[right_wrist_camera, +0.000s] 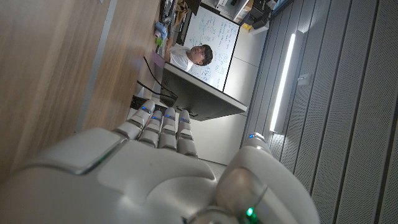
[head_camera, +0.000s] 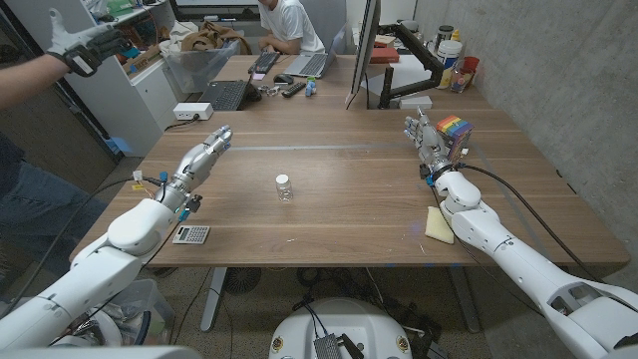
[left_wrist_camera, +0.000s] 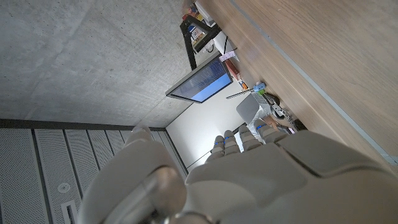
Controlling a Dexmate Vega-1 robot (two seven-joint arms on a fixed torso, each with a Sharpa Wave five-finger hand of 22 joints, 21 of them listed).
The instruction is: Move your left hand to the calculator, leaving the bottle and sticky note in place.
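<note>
Left hand [head_camera: 202, 155] sits left of centre in the head view, fingers stretched out straight and close together, pointing toward the upper right of the frame, holding nothing; it doesn't touch the table. In the left wrist view the same hand [left_wrist_camera: 249, 180] fills the lower part, fingers [left_wrist_camera: 239, 138] extended side by side, nothing in them. The calculator [head_camera: 191, 234] lies at lower left of the head view, near the table's front edge, just beside the left forearm and well apart from the hand's fingertips. The bottle [head_camera: 284, 186], small and clear with a white cap, stands upright at frame centre, apart from both hands. Right hand [head_camera: 427, 143] is at right of centre in the head view, standing on its edge, fingers straight and together pointing up the frame, empty; right wrist view shows the hand [right_wrist_camera: 161, 174] with fingers [right_wrist_camera: 163, 127] lined up side by side, gripping nothing. The yellow sticky note [head_camera: 439, 224] lies at lower right, just beside the right forearm. A rainbow-coloured cube [head_camera: 456, 130] sits just right of the right hand. The wooden table [head_camera: 349, 199] also carries a monitor [head_camera: 363, 50] and laptops at the top of the frame. A person [head_camera: 289, 25] sits behind the table at top centre; another person's gloved hand [head_camera: 70, 45] reaches in at upper left.
</note>
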